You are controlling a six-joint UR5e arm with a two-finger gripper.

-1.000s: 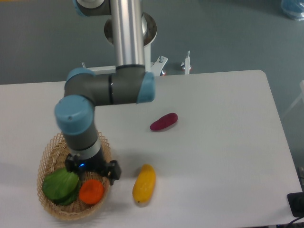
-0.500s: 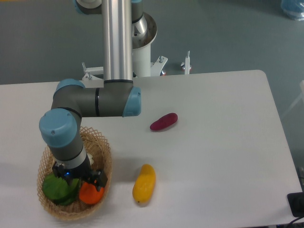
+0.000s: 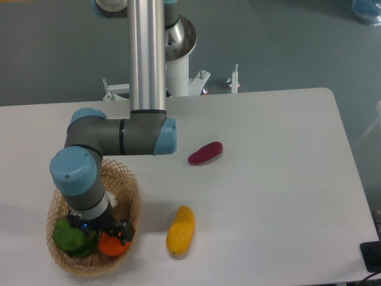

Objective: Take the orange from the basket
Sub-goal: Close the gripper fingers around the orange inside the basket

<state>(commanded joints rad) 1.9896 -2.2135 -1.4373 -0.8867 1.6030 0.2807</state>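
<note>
Gripper (image 3: 106, 233) is down inside the basket (image 3: 128, 193), right on top of the orange (image 3: 113, 245); the fingers are wide apart, not clamped on the fruit. The orange sits at the front-right of the basket floor, only its lower half showing below the gripper housing, touching or nearly touching the green vegetable (image 3: 71, 237) on its left. A vertical approach from above makes sense here: the basket wall rings the fruit, so a side entry would foul the wicker, and coming straight down keeps the fingers off the rim. The green item crowding the orange's left side is the likely snag for one finger. My read: this is the grasp stage, descent about finished, lift not yet started. Outside the basket, the yellow fruit (image 3: 180, 230) lies on the table (image 3: 280, 179) just to the right of the basket, and the purple vegetable (image 3: 205, 153) is farther back, well apart from both; neither is in the arm's way for a straight lift. The arm (image 3: 113, 137) folds over from the base at the table's back edge, wrist above the basket. No readable brand, label or writing anywhere; just a small blue light on the wrist.
</note>
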